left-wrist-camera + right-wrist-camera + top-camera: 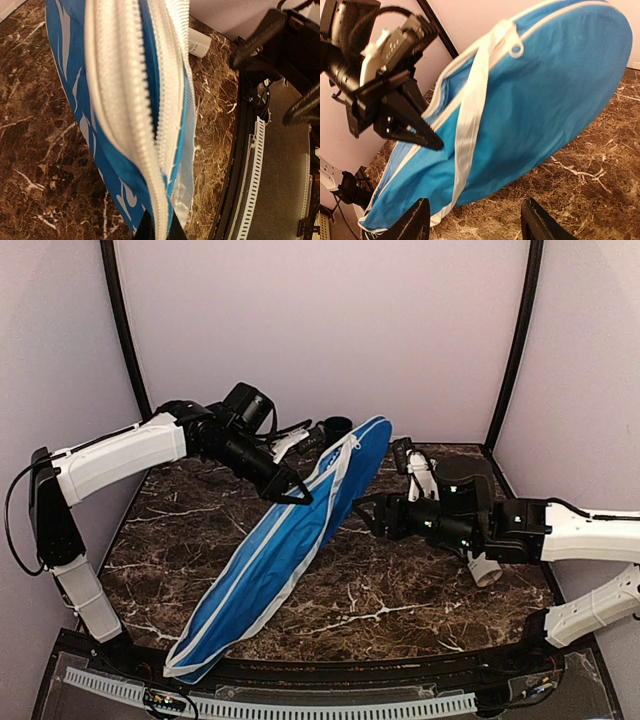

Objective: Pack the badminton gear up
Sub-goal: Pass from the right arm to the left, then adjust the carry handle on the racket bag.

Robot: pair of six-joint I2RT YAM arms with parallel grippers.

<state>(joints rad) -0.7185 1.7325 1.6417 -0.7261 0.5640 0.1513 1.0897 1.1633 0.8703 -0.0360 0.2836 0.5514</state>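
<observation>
The blue racket cover (285, 540) lies slantwise across the table, its wide end raised at the back. My left gripper (292, 492) is shut on the cover's white zip edge (150, 150) and holds it up; its fingertips (145, 231) pinch the zip at the frame's bottom. My right gripper (362, 512) is open and empty, just right of the cover (545, 100), with its fingers (412, 222) wide apart above the table. The white tube (486, 571) lies under my right arm; its end shows in the left wrist view (198, 43). Rackets and shuttlecocks are hidden.
A dark mug (337, 426) stands at the back behind the cover. A white strap (470, 115) hangs down the cover's side. The marble table (400, 610) ends in a black rail (300, 702) at the front. Walls close in on three sides.
</observation>
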